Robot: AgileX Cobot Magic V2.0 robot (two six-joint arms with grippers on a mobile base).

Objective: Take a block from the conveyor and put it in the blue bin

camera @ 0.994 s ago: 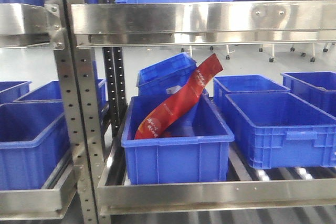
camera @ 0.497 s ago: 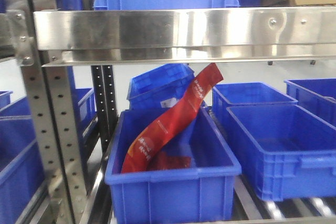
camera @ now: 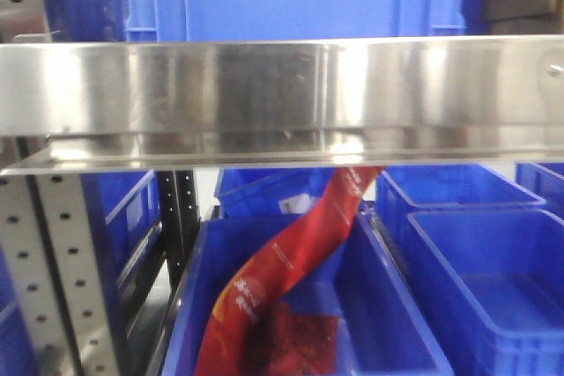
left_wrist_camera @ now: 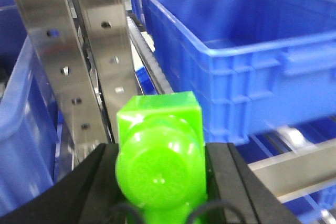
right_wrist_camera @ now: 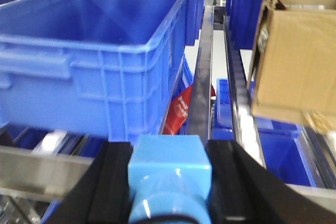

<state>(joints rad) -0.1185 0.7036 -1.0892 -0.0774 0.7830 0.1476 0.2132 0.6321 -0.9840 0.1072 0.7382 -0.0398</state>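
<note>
My left gripper (left_wrist_camera: 161,150) is empty, held in front of a large blue bin (left_wrist_camera: 252,56) on the shelf rollers. My right gripper (right_wrist_camera: 169,153) is empty, held in front of the same large blue bin (right_wrist_camera: 94,66). In the front view a blue bin (camera: 388,305) sits below the steel shelf beam and holds a long red packet (camera: 300,270). Neither gripper shows in the front view. The conveyor is out of view.
A wide steel shelf beam (camera: 282,85) crosses the front view, with more blue bins above and beside it. Perforated steel uprights (left_wrist_camera: 100,40) stand just left of the left gripper. A cardboard box (right_wrist_camera: 294,51) sits at the right, and the red packet (right_wrist_camera: 178,111) shows below.
The front view has moved closer to the shelf. The steel beam now sits lower and fills more of the frame, and the bin with the red packet looks larger.
</note>
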